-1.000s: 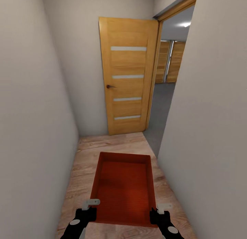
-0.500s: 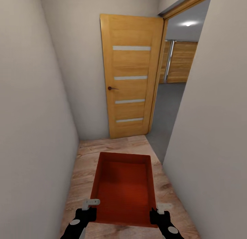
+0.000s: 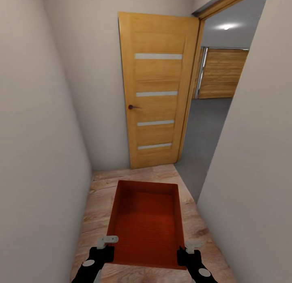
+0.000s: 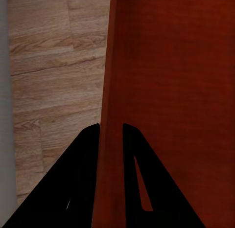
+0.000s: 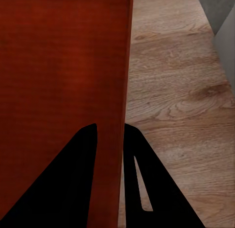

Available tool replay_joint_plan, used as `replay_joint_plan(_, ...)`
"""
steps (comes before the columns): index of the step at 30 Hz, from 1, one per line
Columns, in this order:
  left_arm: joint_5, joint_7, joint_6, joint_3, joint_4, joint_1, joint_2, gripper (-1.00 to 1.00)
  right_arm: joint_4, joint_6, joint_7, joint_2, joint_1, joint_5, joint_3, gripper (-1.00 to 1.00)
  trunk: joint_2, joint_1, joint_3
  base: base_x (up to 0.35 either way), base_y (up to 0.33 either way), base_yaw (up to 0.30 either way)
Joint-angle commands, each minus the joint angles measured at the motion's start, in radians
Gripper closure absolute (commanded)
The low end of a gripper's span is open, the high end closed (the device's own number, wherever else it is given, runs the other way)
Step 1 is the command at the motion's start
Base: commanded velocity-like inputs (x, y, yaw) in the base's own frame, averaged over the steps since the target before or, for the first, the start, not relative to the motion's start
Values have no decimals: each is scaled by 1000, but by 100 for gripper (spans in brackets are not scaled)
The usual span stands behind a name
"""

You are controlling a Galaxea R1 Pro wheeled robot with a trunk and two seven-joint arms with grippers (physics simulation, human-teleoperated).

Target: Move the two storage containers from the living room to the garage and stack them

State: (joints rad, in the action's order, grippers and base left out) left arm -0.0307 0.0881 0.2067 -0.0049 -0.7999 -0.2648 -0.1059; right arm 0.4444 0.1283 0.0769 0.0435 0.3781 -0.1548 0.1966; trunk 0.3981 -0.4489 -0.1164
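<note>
1. Left tool (image 3: pixel 106 245) and right tool (image 3: pixel 190 249) each pinch a side wall of one storage container (image 3: pixel 146 222), carried above wood flooring (image 3: pixel 97 202).
2. Ahead, open door (image 3: pixel 158 92); grey floor (image 3: pixel 202 133) beyond. Delivery and stacking remain, I judge.

The robot's arms end in black parts near the bottom of the head view. The left gripper (image 3: pixel 106 241) has a black chunky body with a small pale grey piece sticking out at the top, shaped like a little bracket. A round grey spot sits on the black wrist behind it. The right gripper (image 3: pixel 190 247) looks the same, black with a pale grey tip and a round grey spot. In the wrist views, the fingers (image 4: pixel 78 189) are flat black pointed shapes, like long triangles, each pair with a thin slot in one finger.
</note>
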Motion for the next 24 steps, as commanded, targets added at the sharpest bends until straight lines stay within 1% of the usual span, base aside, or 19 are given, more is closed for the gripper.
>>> replay_joint_plan(1, 11, -14, 14, -24, 1, -1, -58, 100, 2, 5, 20, -1, 1, -5, 14, 100, 2, -1, -2, 328, 1, 0)
replay_joint_plan(11, 11, -14, 13, -24, 1, -1, -58, 100, 2, 5, 20, -1, 1, -5, 14, 100, 2, -1, -2, 328, 19, 0)
replay_joint_plan(17, 11, -14, 13, -24, 1, -1, -58, 100, 2, 5, 20, -1, 1, -5, 14, 100, 2, -1, -2, 324, 124, 0)
replay_joint_plan(24, 10, -14, 13, -24, 1, -1, -58, 100, 2, 5, 20, -1, 1, -5, 14, 100, 2, -1, -2, 294, 179, 0)
